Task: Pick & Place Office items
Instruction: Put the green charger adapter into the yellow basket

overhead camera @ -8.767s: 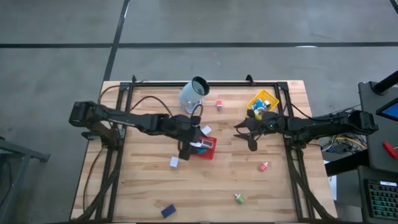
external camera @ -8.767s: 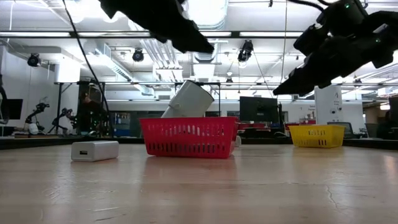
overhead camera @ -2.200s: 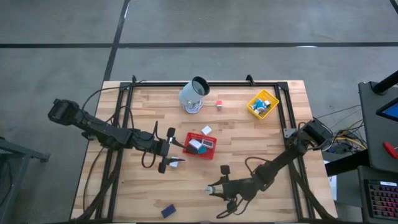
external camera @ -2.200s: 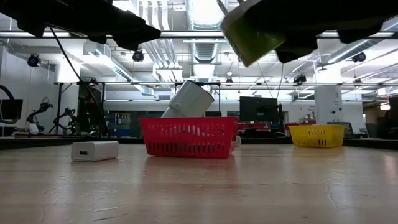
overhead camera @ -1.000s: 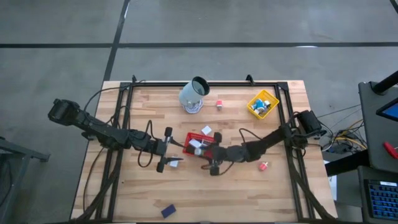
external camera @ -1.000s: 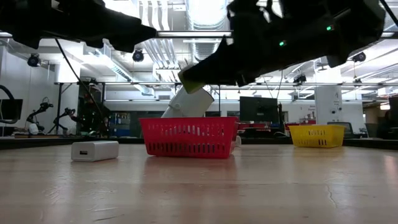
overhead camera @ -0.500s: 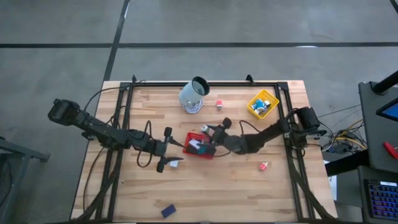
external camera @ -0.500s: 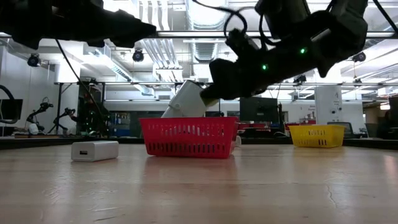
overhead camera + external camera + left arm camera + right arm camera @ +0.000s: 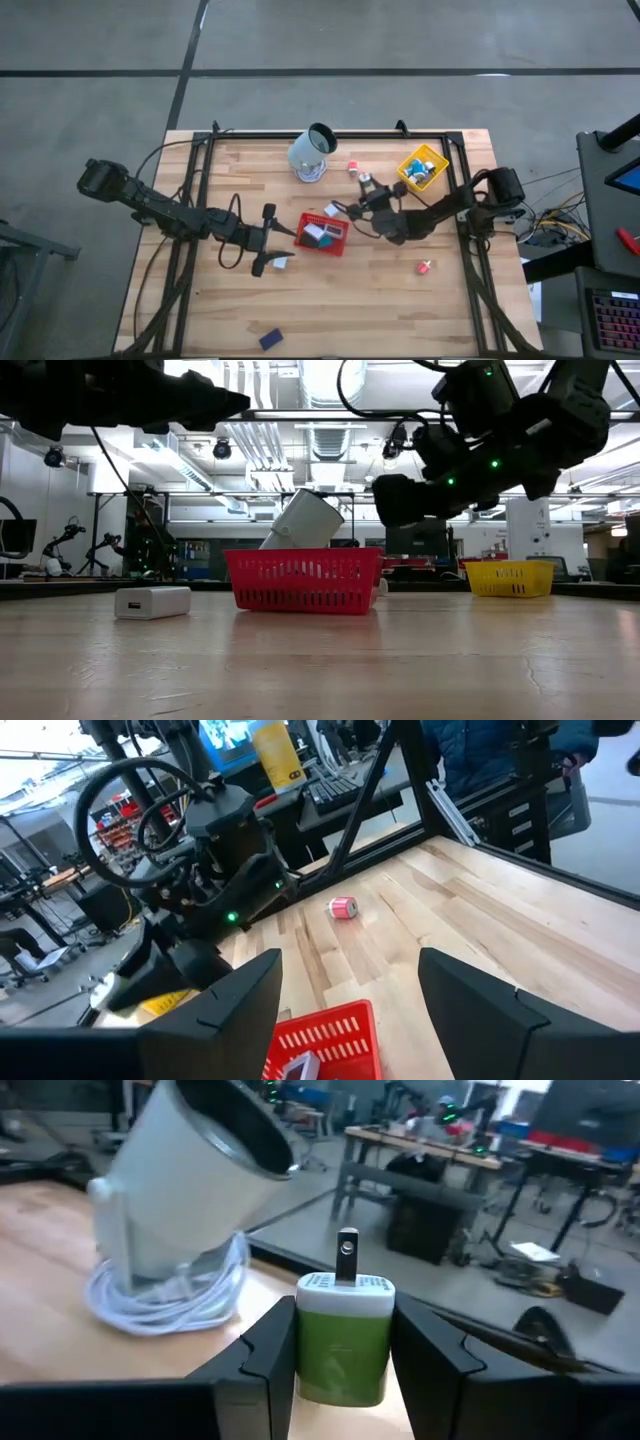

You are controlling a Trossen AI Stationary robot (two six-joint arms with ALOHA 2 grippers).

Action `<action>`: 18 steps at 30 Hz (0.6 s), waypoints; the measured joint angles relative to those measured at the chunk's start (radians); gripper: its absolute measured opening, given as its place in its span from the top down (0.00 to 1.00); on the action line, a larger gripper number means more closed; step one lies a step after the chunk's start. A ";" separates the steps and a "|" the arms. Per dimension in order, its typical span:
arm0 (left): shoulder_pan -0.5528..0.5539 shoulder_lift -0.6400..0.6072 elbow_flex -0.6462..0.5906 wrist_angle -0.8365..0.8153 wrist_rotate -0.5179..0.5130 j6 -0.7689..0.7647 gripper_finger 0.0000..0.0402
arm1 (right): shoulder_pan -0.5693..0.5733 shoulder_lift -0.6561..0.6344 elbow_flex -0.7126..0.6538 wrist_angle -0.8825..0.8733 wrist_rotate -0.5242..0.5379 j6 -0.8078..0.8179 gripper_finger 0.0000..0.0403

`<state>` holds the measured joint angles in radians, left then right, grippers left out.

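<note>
My right gripper (image 9: 364, 184) hovers to the right of the red mesh tray (image 9: 322, 233) and the pale cup (image 9: 313, 150), shut on a green block with a white cap and a metal prong (image 9: 343, 1338). My left gripper (image 9: 270, 241) stands open above the table just left of the red tray, with nothing between its fingers (image 9: 350, 1010). A white block (image 9: 280, 262) lies flat on the wood beside it. The red tray holds a few small white and dark items. A pink-red item (image 9: 353, 167) lies near the cup, and another (image 9: 424, 267) lies right of centre. My right gripper pinches the green block by its two green sides (image 9: 305, 1342), one finger on each side. The fingers lie about level and point toward the far edge, right of the cup. The block stands upright in the hold, white cap and prong (image 9: 347, 1252) up, lifted clear of the table.
A yellow mesh tray (image 9: 422, 167) with several small items stands at the far right. The cup lies tilted on a coil of white cable (image 9: 170, 1295). A dark blue block (image 9: 270, 339) lies by the near edge. Bare wood shows across the near half of the table (image 9: 380, 310).
My right gripper, still shut on the green block, has swung from the near right side of the red tray toward the far edge and a little right, and has turned to point right of the cup. The block stays lifted clear.
</note>
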<state>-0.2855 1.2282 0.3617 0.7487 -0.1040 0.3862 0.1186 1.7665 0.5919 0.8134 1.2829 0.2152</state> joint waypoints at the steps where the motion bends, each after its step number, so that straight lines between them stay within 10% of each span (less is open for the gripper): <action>1: 0.000 0.000 -0.004 0.001 0.000 0.000 0.40 | -0.002 -0.009 -0.006 0.001 0.009 -0.005 0.69; 18: 0.000 0.000 -0.009 0.006 0.002 -0.031 0.40 | -0.095 -0.284 -0.202 0.000 0.265 -0.078 0.69</action>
<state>-0.2859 1.2278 0.3531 0.7551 -0.1020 0.3555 0.0231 1.4823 0.3901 0.8139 1.5476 0.1370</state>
